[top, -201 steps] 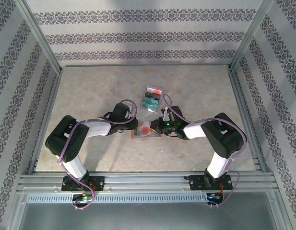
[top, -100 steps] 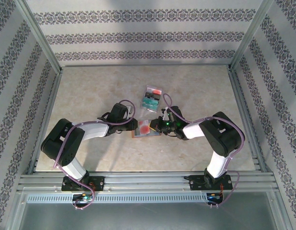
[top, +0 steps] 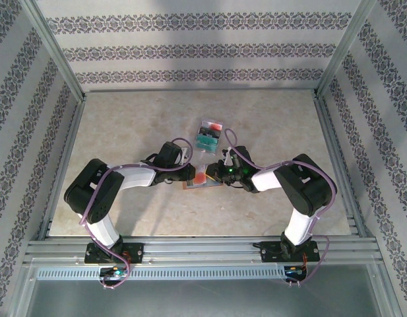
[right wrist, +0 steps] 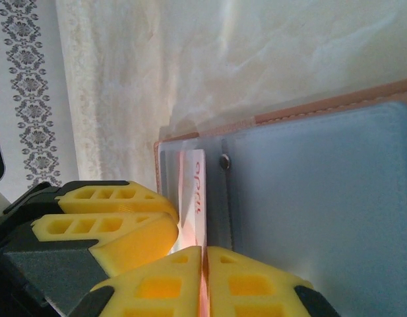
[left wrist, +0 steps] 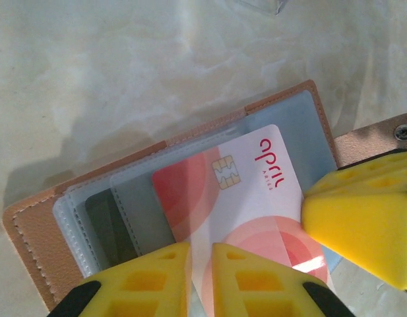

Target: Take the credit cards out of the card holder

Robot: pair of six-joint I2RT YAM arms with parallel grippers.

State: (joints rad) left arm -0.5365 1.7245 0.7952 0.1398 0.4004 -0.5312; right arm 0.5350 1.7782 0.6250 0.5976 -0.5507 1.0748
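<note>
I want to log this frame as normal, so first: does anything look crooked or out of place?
Yes: the red card sits slanted, partly pulled out of the open holder. Nothing looks damaged or spilled.

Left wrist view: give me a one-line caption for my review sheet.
Open card holder on the table; red-and-white card partly out, left gripper over its edge, right gripper pinching its long side.
</note>
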